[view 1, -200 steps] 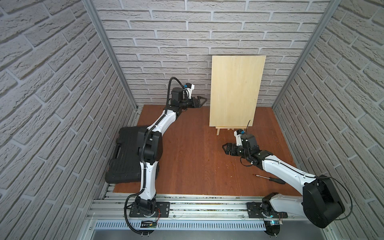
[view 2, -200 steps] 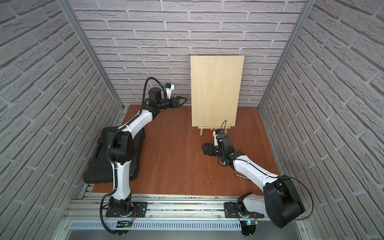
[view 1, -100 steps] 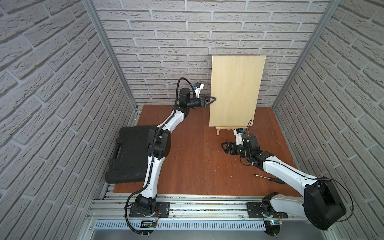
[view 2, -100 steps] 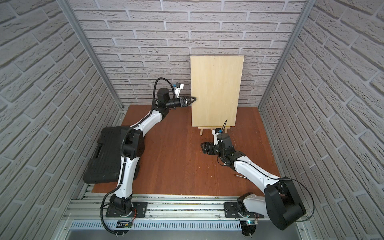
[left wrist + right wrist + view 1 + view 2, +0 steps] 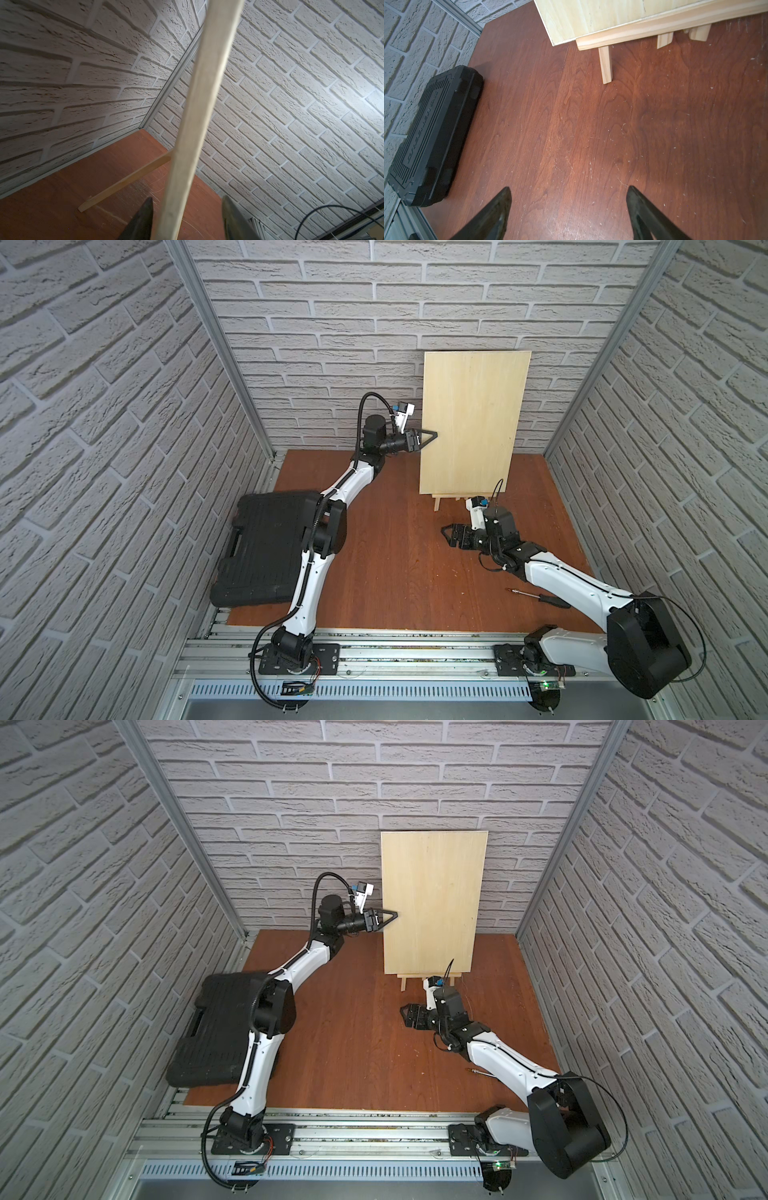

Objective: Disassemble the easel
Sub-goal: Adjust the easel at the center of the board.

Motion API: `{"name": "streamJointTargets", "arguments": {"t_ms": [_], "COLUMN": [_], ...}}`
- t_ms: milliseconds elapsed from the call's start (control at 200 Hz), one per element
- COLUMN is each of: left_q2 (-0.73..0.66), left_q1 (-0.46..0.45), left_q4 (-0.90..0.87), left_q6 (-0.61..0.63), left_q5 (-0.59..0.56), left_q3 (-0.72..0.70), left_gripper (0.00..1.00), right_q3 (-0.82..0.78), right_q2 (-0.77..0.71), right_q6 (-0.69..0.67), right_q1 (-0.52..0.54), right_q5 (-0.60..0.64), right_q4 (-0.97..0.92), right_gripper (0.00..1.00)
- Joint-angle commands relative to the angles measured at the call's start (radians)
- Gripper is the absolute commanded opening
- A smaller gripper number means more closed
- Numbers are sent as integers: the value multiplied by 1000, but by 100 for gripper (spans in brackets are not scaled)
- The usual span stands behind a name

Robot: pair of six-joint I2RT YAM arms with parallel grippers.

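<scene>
Left end effector [image 5: 434, 434] straddles the smooth plywood board [image 5: 473, 423] edge, unclamped; right end effector [image 5: 445, 534] gapes.

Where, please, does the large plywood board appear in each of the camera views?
In both top views: the plywood board stands upright before the back wall, near the middle.
Left wrist: edge-on, a pale strip running from top to bottom.
Right wrist: its lower corner, at the top of the picture.
Shared landmark: the easel under its lower edge; the left wrist view shows only one slat of it.
</scene>
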Motion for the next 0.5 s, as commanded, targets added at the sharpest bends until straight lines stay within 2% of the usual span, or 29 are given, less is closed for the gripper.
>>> {"name": "streamJointTargets", "arguments": {"t_ms": [0,125,295,495], "left_q2": [8,7,-13,-78], "left_q1": [-23,-35,-64,-106], "left_q4": [88,97,134,106], "left_q6": [8,19,33,156], "left_q5": [34,36,21,-36], "left_q3": [36,32,-9,-91], "left_gripper": [44,35,29,19], "right_q3": [9,14,12,10], "right_q2": [15,20,18,16], "right_q6": [-14,-14,-14,-13], "right_q1": [6,6,7,6], "right_q5": [-13,-15,-13,-11], "right_q4": [35,35,35,36], "right_gripper": [86,85,85,85]}}
